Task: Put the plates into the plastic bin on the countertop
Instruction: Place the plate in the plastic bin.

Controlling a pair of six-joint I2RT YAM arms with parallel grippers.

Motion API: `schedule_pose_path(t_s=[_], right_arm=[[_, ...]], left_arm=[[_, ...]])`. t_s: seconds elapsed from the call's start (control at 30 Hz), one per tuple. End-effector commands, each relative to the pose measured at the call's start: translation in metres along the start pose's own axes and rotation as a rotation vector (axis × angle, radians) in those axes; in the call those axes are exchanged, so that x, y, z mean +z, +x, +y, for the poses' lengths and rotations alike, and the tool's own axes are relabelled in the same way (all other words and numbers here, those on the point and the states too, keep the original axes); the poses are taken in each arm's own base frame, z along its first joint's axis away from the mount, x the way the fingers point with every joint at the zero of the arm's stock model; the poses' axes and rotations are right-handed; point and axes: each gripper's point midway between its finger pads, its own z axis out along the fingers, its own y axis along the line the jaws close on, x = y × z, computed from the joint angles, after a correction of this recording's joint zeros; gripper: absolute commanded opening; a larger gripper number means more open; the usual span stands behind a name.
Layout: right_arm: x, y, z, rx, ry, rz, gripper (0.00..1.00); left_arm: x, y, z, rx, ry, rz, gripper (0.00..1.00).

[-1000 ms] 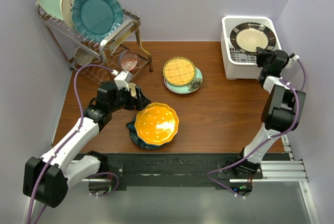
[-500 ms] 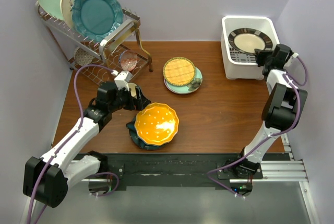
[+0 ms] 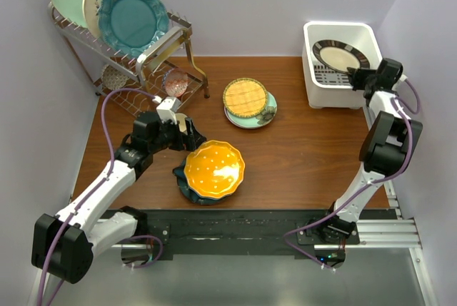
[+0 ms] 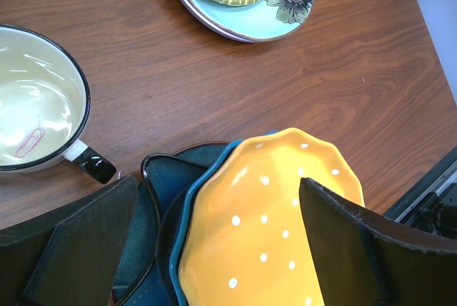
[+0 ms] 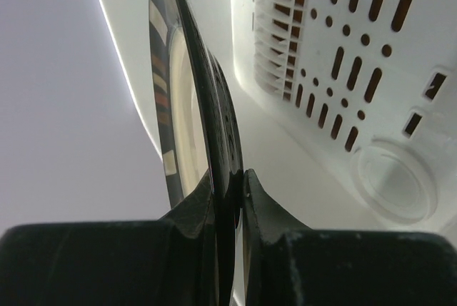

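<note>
The right gripper (image 5: 228, 177) pinches the rim of the black-rimmed plate (image 5: 182, 99), held tilted inside the white bin (image 5: 343, 70); released at this angle, it could drop hard or lodge against a wall. The left gripper (image 4: 218, 202) hovers spread above the orange plate (image 4: 271, 249) on the table (image 4: 285, 70).

The left arm (image 3: 100, 185) stretches forward, left gripper (image 3: 188, 133) spread wide, while the right arm (image 3: 382, 145) reaches far out, right gripper (image 3: 360, 76) pinched on a plate (image 3: 341, 55) rim.
</note>
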Motion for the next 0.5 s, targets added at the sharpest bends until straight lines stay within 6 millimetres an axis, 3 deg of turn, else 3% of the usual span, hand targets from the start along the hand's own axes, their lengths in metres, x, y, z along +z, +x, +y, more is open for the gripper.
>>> schedule_pose_path(t_s=[0.0, 0.27, 0.47], right_arm=[[0.026, 0.043, 0.017, 0.158, -0.144, 0.197, 0.00], [0.011, 0.049, 0.039, 0.164, -0.216, 0.237, 0.00], [0.014, 0.048, 0.047, 0.147, -0.209, 0.224, 0.00]], left_arm=[[0.002, -0.003, -0.005, -0.001, 0.025, -0.025, 1.00], [0.003, -0.002, -0.005, 0.000, 0.030, -0.021, 1.00], [0.003, -0.002, -0.005, -0.001, 0.031, -0.024, 1.00]])
